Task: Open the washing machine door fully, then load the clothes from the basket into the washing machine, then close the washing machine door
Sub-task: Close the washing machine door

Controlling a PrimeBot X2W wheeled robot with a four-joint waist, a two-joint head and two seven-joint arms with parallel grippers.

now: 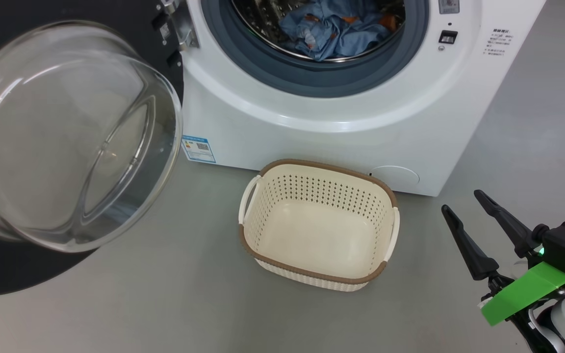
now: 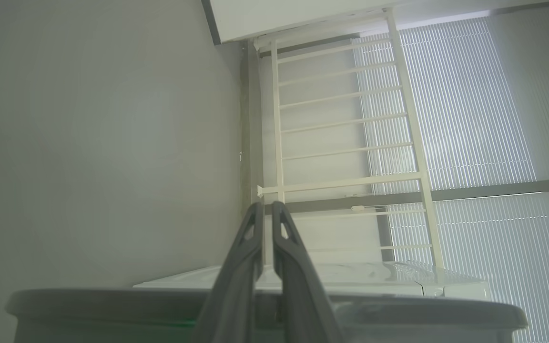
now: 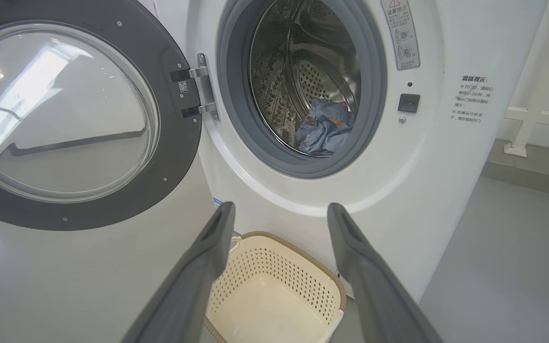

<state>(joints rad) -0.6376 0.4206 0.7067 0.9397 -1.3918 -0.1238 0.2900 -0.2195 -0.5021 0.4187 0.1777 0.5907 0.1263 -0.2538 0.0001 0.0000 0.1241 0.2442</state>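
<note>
The washing machine (image 1: 341,122) (image 3: 427,157) stands with its door (image 1: 62,142) (image 3: 65,114) swung wide to the left, the glass bowl bulging toward me. Light blue clothes (image 1: 334,29) (image 3: 324,131) lie inside the steel drum. The cream basket (image 1: 317,225) (image 3: 274,290) sits on the floor before the machine with nothing in it. My right gripper (image 1: 461,201) (image 3: 279,209) is open at the lower right, to the right of the basket, holding nothing. In the left wrist view my left gripper (image 2: 266,206) is shut and empty, pointing across the machine's front toward a railing.
Grey floor (image 1: 165,304) spreads around the basket. A small blue label (image 1: 198,149) sits low on the machine's front. A white railing (image 2: 346,124) and window blinds (image 2: 474,119) stand beyond the left gripper. A white post base (image 3: 517,138) stands right of the machine.
</note>
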